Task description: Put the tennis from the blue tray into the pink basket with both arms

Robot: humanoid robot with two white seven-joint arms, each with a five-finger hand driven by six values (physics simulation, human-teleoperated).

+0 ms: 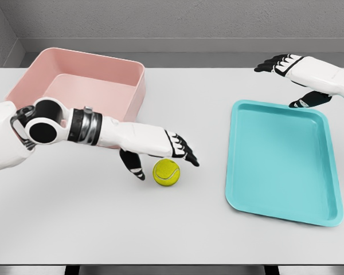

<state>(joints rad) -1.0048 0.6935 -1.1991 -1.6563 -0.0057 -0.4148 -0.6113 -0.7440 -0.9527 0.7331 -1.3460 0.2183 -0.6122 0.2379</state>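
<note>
White surface (74, 229) under a grey wall carries a pink basket (126, 94) at the back left and a blue tray (264, 189) on the right. Between them lies the tennis ball (166, 172), outside the tray. Left hand (160, 152) hovers just over it, fingers (186, 154) spread, gripping nothing. Right hand (292, 77) hangs open behind the tray.

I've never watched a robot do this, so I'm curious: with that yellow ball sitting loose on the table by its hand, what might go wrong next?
1. The tennis ball lies loose on the flat table, not gripped; the left hand hovers open over it, so a clumsy touch could roll it away.
2. The pink basket has raised walls; a low carry might bump the rim.
3. The right hand is far off beyond the blue tray, so it can't help catch it.
</note>
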